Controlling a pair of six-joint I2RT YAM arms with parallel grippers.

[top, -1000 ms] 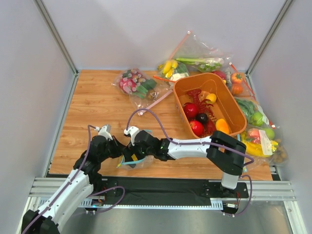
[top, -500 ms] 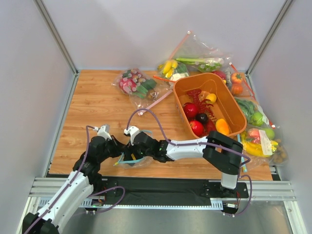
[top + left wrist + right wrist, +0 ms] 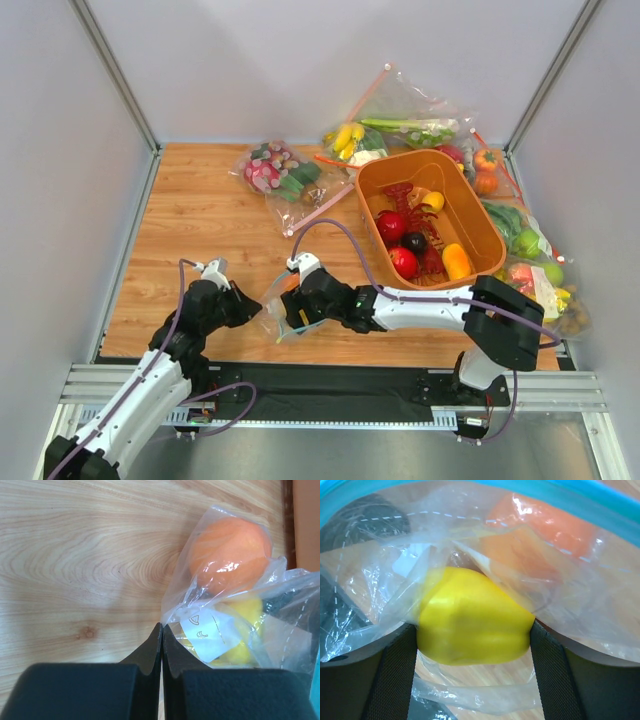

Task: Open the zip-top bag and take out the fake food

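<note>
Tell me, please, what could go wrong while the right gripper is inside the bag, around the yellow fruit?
1. Loose film of the zip-top bag drapes around the yellow fruit held in the right gripper. Pulling may drag the bag along instead of freeing the fruit.
2. The left gripper pinches only a thin corner of plastic beside the white label, so the bag could slip out under the pull.

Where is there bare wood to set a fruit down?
Widest free patch: the table's left half, bordered by the left wall, the back-left bag and the left gripper. A narrower strip lies between the orange bin and the right arm. The right edge is packed with bags; the near middle holds the zip-top bag, with the right gripper on the yellow fruit.
</note>
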